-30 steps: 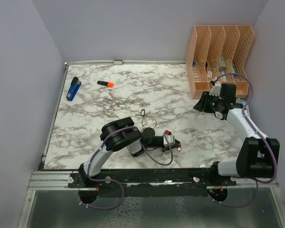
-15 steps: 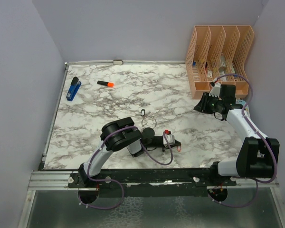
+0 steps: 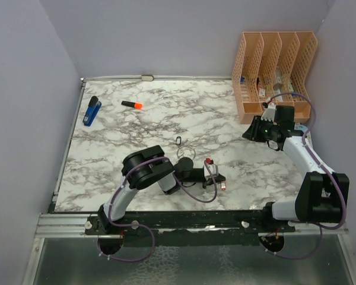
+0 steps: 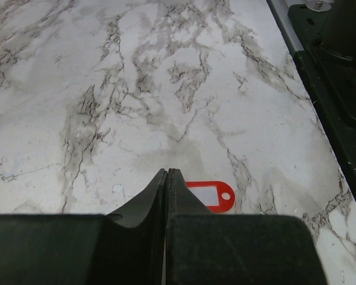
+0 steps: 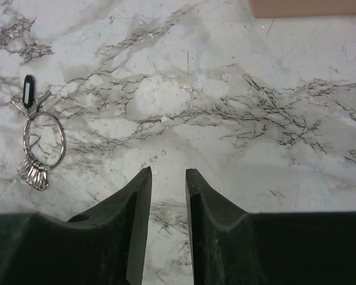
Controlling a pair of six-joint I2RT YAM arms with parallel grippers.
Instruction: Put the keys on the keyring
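1. Left claw (image 4: 166,173): both fingers are pressed flat together with no gap along their length. The pictures do not show whether anything is pinched between them. The arm lies low over the near part of the table (image 3: 136,133).

2. Red tag (image 4: 210,195): it lies flat on the table just beyond the left fingertips. Its near end is hidden behind the right-hand finger, so contact with the claw cannot be confirmed. The key belonging to the tag is not visible.

3. Right claw (image 5: 168,173): the fingers stand a narrow gap apart and hold nothing. Bare table shows between them. In the top view this claw hangs near the orange file rack (image 3: 273,71), well apart from the left claw.

4. Keyring (image 5: 63,145): it lies flat on the table, ahead and to the left in the right wrist view. A bunch of small keys (image 5: 34,173) is threaded on its near side.

5. Dark-headed key (image 5: 27,92): it lies at the far side of the keyring, close to the wire. Whether it is on the ring cannot be determined.

6. In the top view the keyring sits just beyond the left arm, near the middle of the table.

7. Marker (image 3: 132,105): it lies at the far left of the table, well apart from the keyring.
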